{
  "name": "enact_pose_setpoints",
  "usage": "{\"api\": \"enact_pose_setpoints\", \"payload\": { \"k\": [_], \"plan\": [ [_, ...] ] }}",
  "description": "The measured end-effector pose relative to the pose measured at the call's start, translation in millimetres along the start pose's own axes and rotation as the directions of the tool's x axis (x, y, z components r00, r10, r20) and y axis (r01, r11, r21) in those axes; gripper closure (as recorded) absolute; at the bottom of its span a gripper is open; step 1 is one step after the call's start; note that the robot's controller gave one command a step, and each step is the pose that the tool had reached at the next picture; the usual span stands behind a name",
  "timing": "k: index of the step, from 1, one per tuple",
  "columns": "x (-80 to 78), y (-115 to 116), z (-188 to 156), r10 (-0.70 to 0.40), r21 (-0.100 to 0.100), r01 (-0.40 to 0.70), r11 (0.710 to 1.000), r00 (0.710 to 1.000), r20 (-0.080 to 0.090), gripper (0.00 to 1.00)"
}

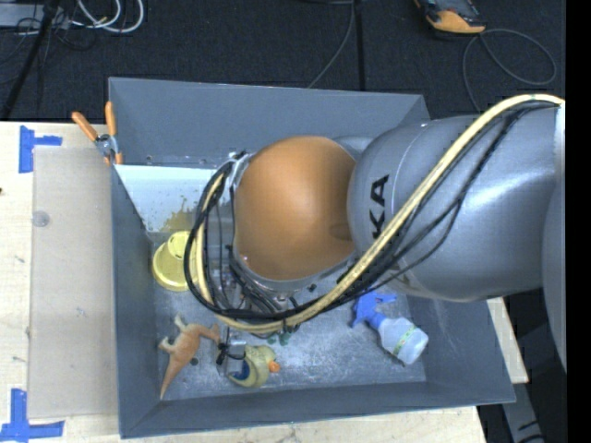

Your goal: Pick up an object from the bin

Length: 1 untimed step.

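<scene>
Pincer (231,350) pokes out from under the arm's big orange cover (291,206), low down in the bin (277,123), right at a small round yellow toy (254,369) with a blue bit on it. I cannot tell if the pincer is spread, pressed together or pinching the toy. An orange-brown toy dinosaur lies just to the left of the pincer in the view, a yellow cup (171,262) lies farther up on that side, and a white bottle (395,332) with a blue top lies well off to its right.
</scene>
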<state>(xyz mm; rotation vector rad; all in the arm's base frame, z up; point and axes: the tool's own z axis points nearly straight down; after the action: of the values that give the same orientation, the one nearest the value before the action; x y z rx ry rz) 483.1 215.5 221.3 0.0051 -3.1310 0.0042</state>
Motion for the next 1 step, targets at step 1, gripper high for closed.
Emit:
{"api": "enact_pose_setpoints", "payload": {
  "k": [1],
  "plan": [
    [-2.0, -1.1, -4.2, 0.004, -0.002, -0.004, 1.000, 1.000, 0.008, 0.00]
  ]
}}
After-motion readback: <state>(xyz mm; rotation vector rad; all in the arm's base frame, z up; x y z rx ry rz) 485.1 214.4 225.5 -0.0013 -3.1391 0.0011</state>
